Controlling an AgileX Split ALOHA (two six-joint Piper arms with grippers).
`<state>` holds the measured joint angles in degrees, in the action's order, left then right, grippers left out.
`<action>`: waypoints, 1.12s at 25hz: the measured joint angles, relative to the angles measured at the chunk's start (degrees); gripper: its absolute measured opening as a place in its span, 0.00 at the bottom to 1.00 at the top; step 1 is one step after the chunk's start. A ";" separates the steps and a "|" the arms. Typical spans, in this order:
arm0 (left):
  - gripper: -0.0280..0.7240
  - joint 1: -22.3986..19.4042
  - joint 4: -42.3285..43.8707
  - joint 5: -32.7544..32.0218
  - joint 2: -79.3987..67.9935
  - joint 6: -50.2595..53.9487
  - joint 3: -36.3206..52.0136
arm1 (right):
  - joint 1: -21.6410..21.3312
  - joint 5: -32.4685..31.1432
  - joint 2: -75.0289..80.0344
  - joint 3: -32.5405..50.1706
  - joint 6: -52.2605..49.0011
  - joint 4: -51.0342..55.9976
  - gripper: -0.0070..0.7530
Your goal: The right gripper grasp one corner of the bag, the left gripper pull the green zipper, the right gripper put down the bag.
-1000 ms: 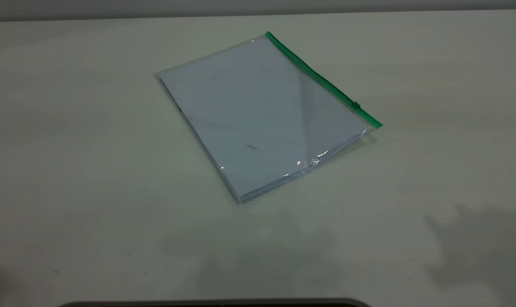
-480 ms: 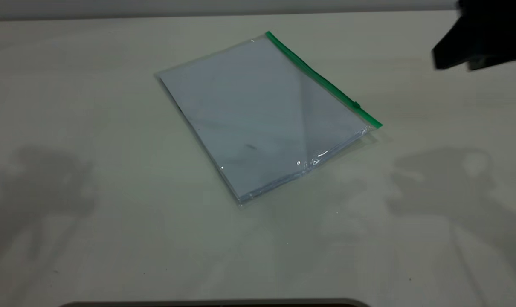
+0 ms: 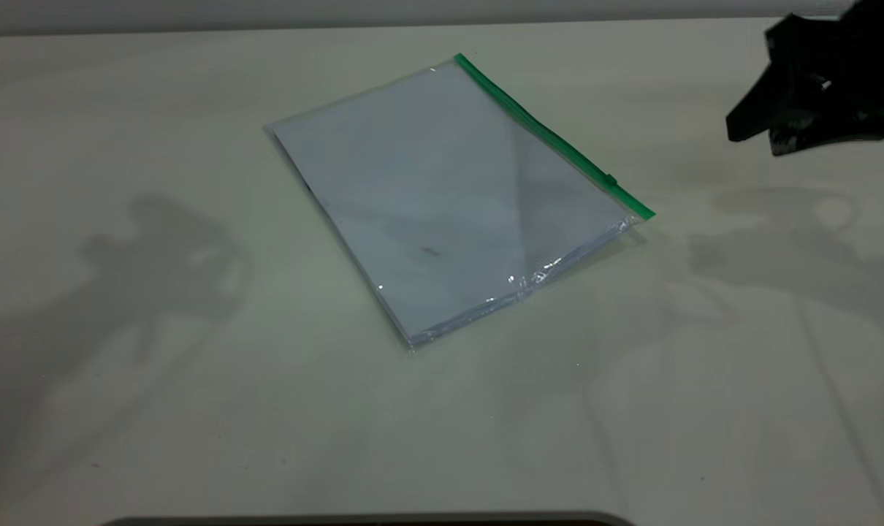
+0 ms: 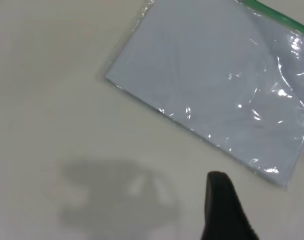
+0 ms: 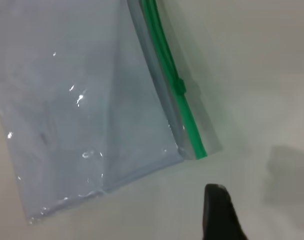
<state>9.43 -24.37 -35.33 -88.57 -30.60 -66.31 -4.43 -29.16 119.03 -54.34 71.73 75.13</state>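
Note:
The bag (image 3: 449,197) lies flat on the table, a clear pouch with white paper inside. The green zipper (image 3: 551,135) runs along its right long edge, with the slider tab (image 3: 611,180) close to the near corner of the bag (image 3: 643,213). My right gripper (image 3: 756,142) hovers open at the far right, well clear of that corner. In the right wrist view the bag (image 5: 82,100), slider (image 5: 178,86) and corner (image 5: 199,150) lie ahead of the open right gripper (image 5: 263,210). The left wrist view shows the bag (image 4: 217,85) beyond the open left gripper (image 4: 264,200), which holds nothing.
The pale table (image 3: 157,380) carries only the bag. Shadows of both arms fall on it at left (image 3: 164,256) and right (image 3: 778,248). A dark edge (image 3: 369,520) shows at the table's near side.
The right gripper came into view at the far right and has sunk lower and a little toward the bag. Both arm shadows have slid closer to the bag. The bag has not moved.

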 joint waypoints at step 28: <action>0.67 0.01 -2.20 2.49 -5.24 -0.07 -0.94 | 4.16 -18.50 24.05 -6.14 24.92 27.69 0.63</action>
<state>9.45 -26.56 -32.84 -93.81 -30.67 -67.26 -0.27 -47.66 143.08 -60.49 96.65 102.82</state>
